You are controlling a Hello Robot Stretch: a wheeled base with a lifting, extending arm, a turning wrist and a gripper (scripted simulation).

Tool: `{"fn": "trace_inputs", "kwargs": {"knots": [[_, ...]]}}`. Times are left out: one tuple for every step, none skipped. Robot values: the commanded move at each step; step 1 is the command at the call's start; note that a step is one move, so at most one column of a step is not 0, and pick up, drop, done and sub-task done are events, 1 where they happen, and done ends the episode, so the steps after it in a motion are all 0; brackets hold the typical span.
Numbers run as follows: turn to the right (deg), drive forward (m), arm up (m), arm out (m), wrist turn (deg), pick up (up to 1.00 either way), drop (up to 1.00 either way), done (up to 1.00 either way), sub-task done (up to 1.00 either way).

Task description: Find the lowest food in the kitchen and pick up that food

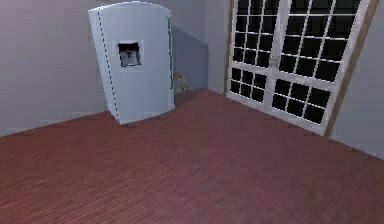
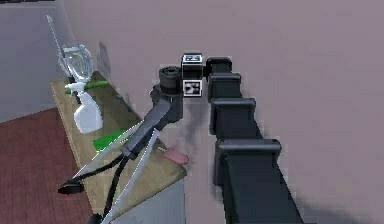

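In the forward view the fridge (image 1: 133,62) stands pale and tall against the back wall. Just right of the fridge, low where the wall meets the floor, sits a small tan thing (image 1: 178,80), too small to name. Farther right of the fridge, glass-paned doors (image 1: 290,55) run off the top edge. In front of the fridge the wooden floor (image 1: 180,170) spreads open up to the doors.

In the arm side view a wooden table (image 2: 160,172) is cut off by the bottom edge. At the table's far left end stands a clear glassy thing (image 2: 78,62), hard to make out. Next come a white spray bottle (image 2: 88,115) and a flat green thing (image 2: 118,135). The gripper (image 2: 88,200) slants its fingers across the table, spread open with nothing between them. At the table's right edge, near the gripper's body, lies a pinkish lump (image 2: 178,155), blurred. Whether it or the tan thing is the food cannot be told. Right of the table the dark arm (image 2: 250,170) runs along the wall.
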Motion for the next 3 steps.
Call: {"fn": "trace_inputs", "kwargs": {"knots": [[0.0,0.0,0.0,0.0,45.0,0.0,0.0,0.0,0.0],[0.0,0.0,0.0,0.0,45.0,0.0,0.0,0.0,0.0],[0.0,0.0,0.0,0.0,45.0,0.0,0.0,0.0,0.0]]}}
